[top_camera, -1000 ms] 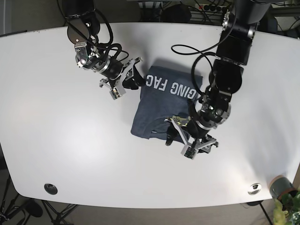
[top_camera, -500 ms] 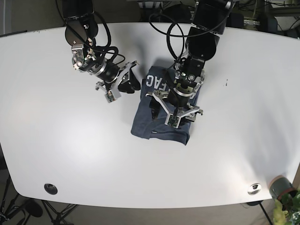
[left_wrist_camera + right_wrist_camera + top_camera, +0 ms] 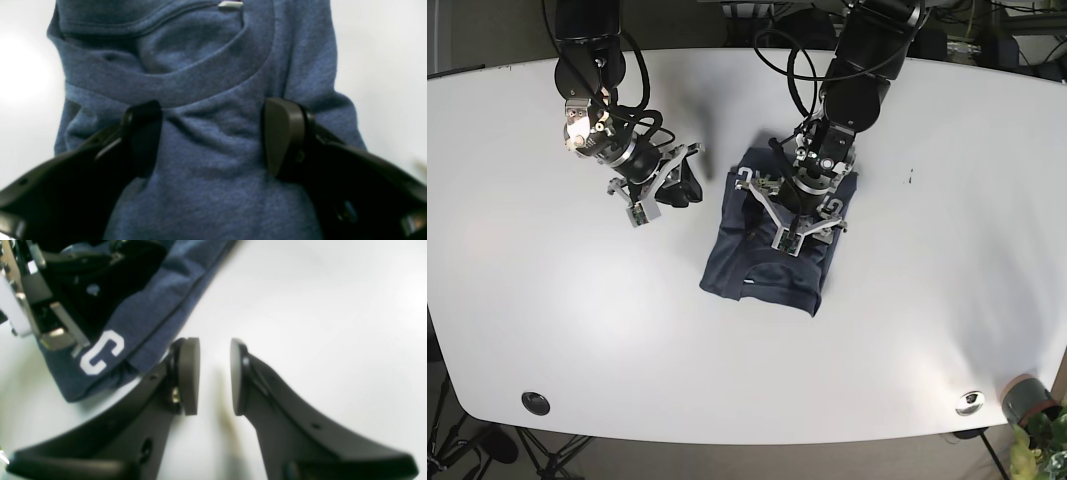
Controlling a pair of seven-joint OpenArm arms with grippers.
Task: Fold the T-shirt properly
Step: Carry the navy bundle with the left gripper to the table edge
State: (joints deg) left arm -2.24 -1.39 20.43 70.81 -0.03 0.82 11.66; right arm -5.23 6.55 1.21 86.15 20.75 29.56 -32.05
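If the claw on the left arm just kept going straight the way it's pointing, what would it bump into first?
Most likely the blue T-shirt: the left gripper is open, with the fabric right between and beyond its fingers. Whether it already touches is unclear.

white table (image 3: pixel 547 300) under bright light; dark floor and cables (image 3: pixel 867 15) behind it.

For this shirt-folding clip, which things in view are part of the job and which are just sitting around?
Part of the job:
T-shirt, blue, already folded small
left gripper, open, over the shirt below the collar
right gripper, open, empty, over bare table beside the shirt

Just lying about:
table
potted plant off the table's corner
cables behind the table
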